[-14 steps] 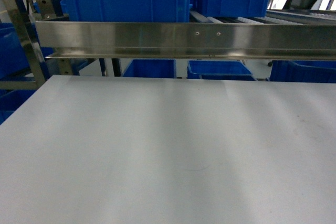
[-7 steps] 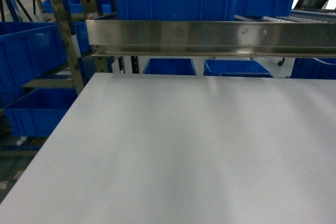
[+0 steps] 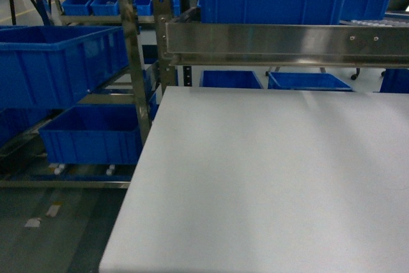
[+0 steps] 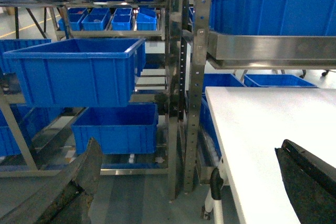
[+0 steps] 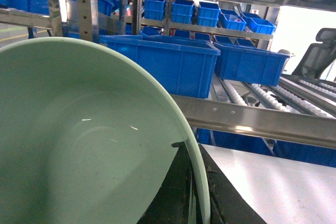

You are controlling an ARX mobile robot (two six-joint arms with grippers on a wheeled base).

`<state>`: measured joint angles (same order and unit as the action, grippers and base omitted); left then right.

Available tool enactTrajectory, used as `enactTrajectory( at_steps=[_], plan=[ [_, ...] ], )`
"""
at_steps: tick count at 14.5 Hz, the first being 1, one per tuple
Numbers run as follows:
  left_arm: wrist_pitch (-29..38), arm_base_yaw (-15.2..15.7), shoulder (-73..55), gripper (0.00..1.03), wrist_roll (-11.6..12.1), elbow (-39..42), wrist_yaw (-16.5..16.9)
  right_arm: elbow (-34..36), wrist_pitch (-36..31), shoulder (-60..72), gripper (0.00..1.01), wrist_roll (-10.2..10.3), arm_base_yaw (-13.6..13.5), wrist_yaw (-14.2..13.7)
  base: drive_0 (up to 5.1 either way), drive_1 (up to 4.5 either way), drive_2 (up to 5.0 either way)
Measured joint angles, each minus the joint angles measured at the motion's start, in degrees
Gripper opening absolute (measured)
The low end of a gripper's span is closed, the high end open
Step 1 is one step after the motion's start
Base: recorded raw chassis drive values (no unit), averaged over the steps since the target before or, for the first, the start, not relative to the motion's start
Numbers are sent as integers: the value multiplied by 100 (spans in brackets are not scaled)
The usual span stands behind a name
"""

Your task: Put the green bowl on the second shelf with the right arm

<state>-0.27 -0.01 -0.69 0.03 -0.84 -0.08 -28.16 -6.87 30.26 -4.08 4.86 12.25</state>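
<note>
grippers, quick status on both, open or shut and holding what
Left gripper: open, fingers spread wide, nothing between them.
Right gripper: shut on the rim of the green bowl.

A warehouse or stockroom: steel racks (image 4: pixel 181 77) with perforated uprights carry rows of big blue crates (image 4: pixel 79 72), roller rails (image 5: pixel 247 95) run along one shelf level, and a plain white tabletop (image 3: pixel 268 177) stands over a concrete floor (image 3: pixel 57 228).

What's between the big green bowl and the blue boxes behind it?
In the right wrist view, a shiny steel rail crosses between the pale mint-green plastic bowl and the blue plastic crates; otherwise just open air.
</note>
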Motion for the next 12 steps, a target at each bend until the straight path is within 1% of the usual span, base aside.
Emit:
enactTrajectory(
  at_steps=[2,12],
  plan=[
    [0,0,0,98,0,0,4,2,2,2,2,0,0,0,-492,150,329],
    [-4,0,0,98,0,0,2,9,4,0,2,0,0,2,-494,243,243]
  ],
)
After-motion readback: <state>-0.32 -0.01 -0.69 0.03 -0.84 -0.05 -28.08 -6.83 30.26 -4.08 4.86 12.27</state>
